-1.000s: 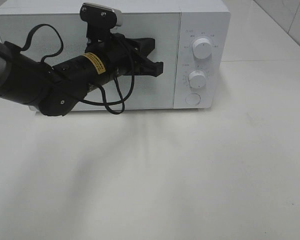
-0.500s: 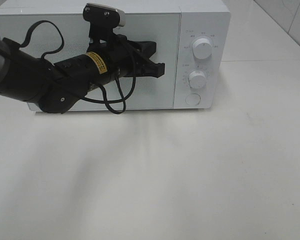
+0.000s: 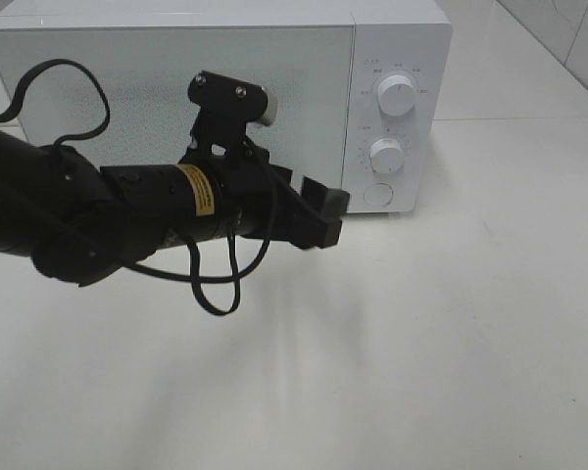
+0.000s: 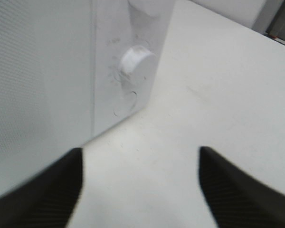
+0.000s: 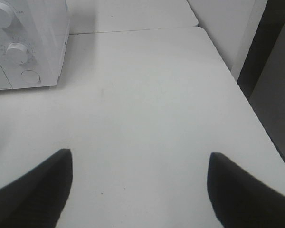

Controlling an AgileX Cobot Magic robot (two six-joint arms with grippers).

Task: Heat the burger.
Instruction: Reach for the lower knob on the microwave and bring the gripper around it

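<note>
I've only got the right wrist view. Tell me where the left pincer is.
Observer: The left pincer hovers over the table in front of the microwave, by the lower corner of the door, next to the round button.
Operator: Report its jaws.
Observer: Wide apart, with nothing between them.
Operator: Check the door.
Observer: It is shut.

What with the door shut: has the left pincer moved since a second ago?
Yes: the left pincer dropped from mid-height toward the microwave door's lower right corner.
</note>
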